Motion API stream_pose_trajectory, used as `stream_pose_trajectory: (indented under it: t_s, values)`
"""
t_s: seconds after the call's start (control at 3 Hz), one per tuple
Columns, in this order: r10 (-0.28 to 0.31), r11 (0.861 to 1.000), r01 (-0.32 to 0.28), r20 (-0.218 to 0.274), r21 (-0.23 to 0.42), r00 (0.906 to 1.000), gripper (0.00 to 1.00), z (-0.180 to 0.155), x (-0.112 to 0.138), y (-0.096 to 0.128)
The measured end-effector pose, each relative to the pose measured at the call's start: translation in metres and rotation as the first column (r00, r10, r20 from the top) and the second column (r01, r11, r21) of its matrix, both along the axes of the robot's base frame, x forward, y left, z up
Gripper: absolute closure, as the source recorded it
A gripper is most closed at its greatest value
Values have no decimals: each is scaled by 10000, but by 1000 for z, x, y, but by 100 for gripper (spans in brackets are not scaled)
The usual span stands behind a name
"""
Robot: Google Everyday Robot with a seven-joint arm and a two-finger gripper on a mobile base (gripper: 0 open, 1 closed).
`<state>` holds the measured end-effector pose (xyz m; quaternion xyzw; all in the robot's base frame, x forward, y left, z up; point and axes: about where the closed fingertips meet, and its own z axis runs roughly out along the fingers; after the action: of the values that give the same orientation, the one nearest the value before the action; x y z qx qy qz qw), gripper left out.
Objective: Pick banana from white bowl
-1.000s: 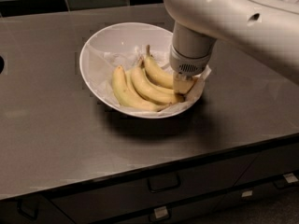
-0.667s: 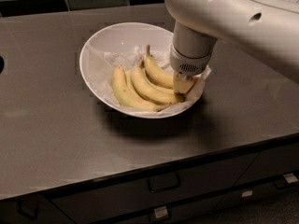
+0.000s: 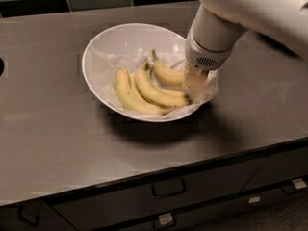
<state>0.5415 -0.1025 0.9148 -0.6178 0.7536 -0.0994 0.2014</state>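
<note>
1. The tool [image 3: 195, 79] is hanging low inside the right side of the white bowl [image 3: 103, 42], meeting the banana's [image 3: 167, 74] thick end. I cannot tell whether it is clamping.
2. The banana is lying on crumpled paper [image 3: 115, 64], farthest back beside two paler bananas [image 3: 144, 93], so it is probably the easiest to reach.
3. The table [image 3: 48, 129] is carrying the bowl.

On the counter [image 3: 57, 129], the bowl [image 3: 120, 37] holds the banana [image 3: 168, 74], with the hand [image 3: 195, 81] at its right end.
</note>
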Motion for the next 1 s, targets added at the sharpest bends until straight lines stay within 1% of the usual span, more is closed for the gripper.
stream_pose_trajectory:
  t_s: [0.33,0.67,1.0]
  values:
    - [157,9972,-196,549,721,9984,100,17,-4,-7]
    - [530,9834,-754,1360,1650,9893,100,42,-13,-14]
    - [917,9696,-1304,1867,2069,9781,100,59,-21,-13]
